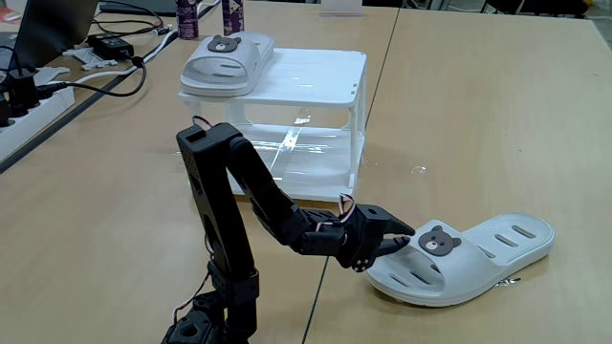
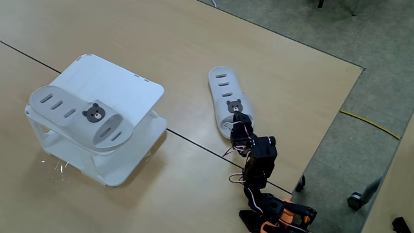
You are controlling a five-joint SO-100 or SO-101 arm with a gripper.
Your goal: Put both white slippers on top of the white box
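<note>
One white slipper (image 1: 228,59) (image 2: 76,114) lies on the left part of the white box's top (image 1: 316,75) (image 2: 132,90), bear badge up. The other white slipper (image 1: 478,253) (image 2: 223,87) lies flat on the table to the right of the box in a fixed view. My black gripper (image 1: 406,238) (image 2: 240,120) reaches low to this slipper's strap end, right beside the bear badge. Its fingers (image 1: 390,225) converge on the strap's edge and look shut beside it. The fingertips' exact contact is unclear.
The right half of the box top is bare. At the far left of a fixed view lie a power strip (image 1: 29,110), cables and a black adapter (image 1: 110,45). Two bottles (image 1: 187,17) stand behind the box. The table edge (image 2: 330,123) runs close behind the arm's base.
</note>
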